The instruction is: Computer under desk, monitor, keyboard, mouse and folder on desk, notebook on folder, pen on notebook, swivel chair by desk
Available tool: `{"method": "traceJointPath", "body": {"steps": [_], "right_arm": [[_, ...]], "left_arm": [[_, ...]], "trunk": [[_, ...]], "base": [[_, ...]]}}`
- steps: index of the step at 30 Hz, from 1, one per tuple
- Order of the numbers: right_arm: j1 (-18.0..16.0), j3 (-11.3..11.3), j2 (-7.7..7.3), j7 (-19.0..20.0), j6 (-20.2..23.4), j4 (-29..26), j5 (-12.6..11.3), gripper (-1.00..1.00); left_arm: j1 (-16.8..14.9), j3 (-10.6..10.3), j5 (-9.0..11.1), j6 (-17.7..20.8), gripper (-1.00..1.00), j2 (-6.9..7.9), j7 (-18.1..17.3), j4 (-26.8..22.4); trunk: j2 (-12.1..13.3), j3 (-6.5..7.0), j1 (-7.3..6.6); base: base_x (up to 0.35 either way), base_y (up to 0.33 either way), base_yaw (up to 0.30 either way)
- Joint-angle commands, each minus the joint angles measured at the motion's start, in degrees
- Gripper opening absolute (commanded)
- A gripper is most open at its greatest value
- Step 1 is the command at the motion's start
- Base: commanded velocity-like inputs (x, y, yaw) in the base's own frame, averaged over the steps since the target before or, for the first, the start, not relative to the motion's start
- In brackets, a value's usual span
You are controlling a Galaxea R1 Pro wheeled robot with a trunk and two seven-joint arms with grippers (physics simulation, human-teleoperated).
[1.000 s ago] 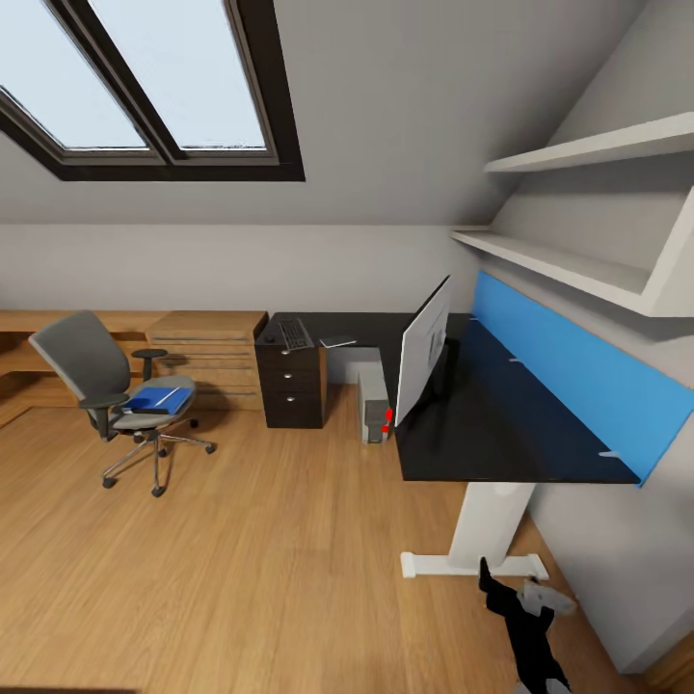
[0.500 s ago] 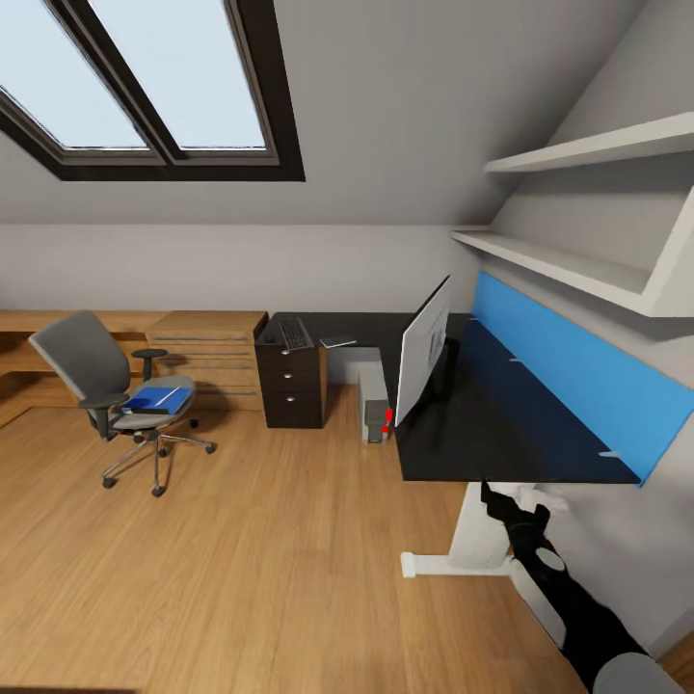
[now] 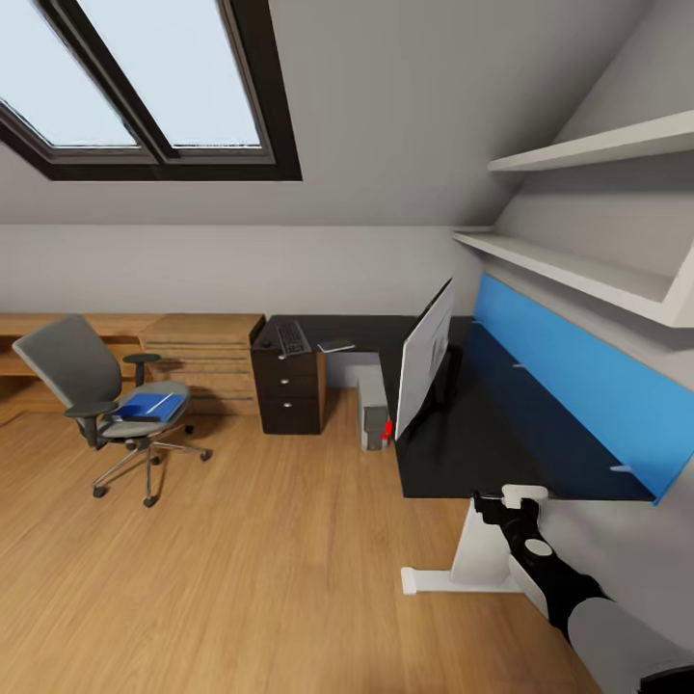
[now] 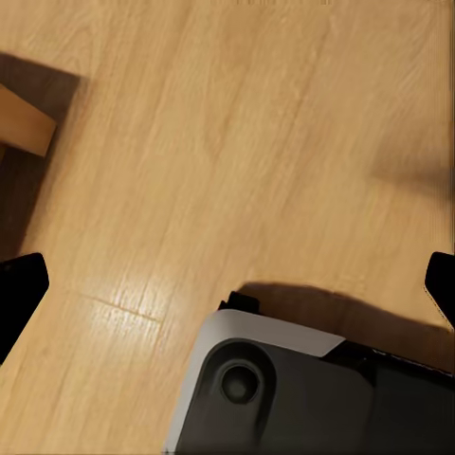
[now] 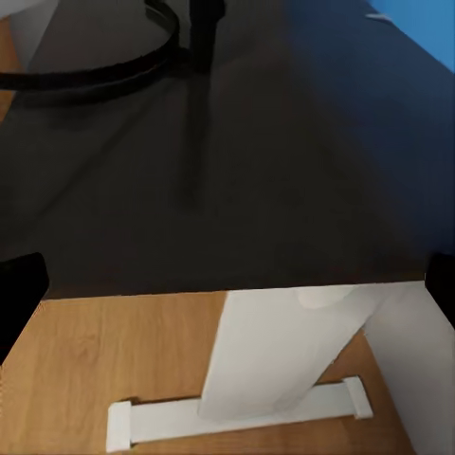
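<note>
1. We stand in the bedroom, an attic with a black-framed skylight (image 3: 145, 87), sloped grey walls, white wall shelves (image 3: 578, 275) and a wood plank floor (image 3: 241, 569).
2. The bench (image 3: 501, 424) is L-shaped, black-topped, with a blue back panel (image 3: 569, 386), a white leg (image 5: 275, 360) and black drawers (image 3: 287, 390).
3. The swivel chair (image 3: 101, 405) stands well apart from the bench, near the low wooden cabinets (image 3: 198, 361).
4. The monitor (image 3: 424, 357) already stands on the bench; the computer (image 3: 373, 410) sits on the floor beneath it.
5. The folder (image 3: 145, 405) lies on the chair seat.
6. The keyboard (image 3: 292, 337) rests over the drawers, far from the monitor; a thin grey item we take for the notebook (image 3: 337, 343) lies beside it.
7. We judge this an approach step: nothing is carried, and the next move calls for driving to the far end or the chair.
8. Our right gripper (image 3: 501, 501) hovers at the bench's near edge; its fingers sit wide apart and empty. The left fingers (image 4: 21, 289), above the floor, are likewise spread and empty.
</note>
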Motion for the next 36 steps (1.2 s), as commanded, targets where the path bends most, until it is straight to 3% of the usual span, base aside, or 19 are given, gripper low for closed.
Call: {"method": "traceJointPath", "body": {"steps": [1, 5, 11, 22, 30, 36], "right_arm": [[-0.17, 0.51, 0.12, 0.16, -0.94, 0.76, -0.06, 1.0], [-0.45, 0.55, 0.54, 1.31, -3.56, 3.12, 1.85, 1.0], [-0.56, 0.55, 0.69, 1.76, -6.33, 4.13, 2.92, 1.0], [-0.58, 0.55, 1.42, 1.85, -9.28, 4.54, 3.01, 1.0], [-0.58, 0.57, 2.17, 1.87, -14.01, 6.37, 3.14, 1.0], [-0.58, 0.56, 2.31, 1.83, -14.57, 6.6, 3.09, 1.0]], "left_arm": [[0.01, -0.05, 0.58, 0.06, 1.0, -0.01, 0.11, -0.09], [0.01, -0.1, 0.54, 0.01, 1.0, -0.03, 0.0, 0.01], [0.01, -0.18, 0.53, -0.01, 1.0, -0.03, -0.08, 0.05], [0.04, -0.12, 0.61, 0.05, 1.0, -0.1, 0.0, 0.06], [0.04, -0.16, 0.58, 0.05, 1.0, -0.08, 0.01, 0.06], [0.02, -0.15, 0.57, 0.05, 1.0, -0.09, 0.02, 0.06]], "trunk": [[-0.11, -0.11, 0.07], [-0.11, -0.11, 0.07], [-0.11, -0.11, 0.07], [-0.11, -0.11, 0.07], [-0.11, -0.11, 0.07], [-0.11, -0.11, 0.07]], "base": [[0.308, -0.043, 0.0], [0.314, -0.021, 0.0], [0.316, -0.073, 0.0], [0.222, -0.107, 0.0], [0.157, -0.009, 0.0], [0.317, 0.0, 0.0]]}}
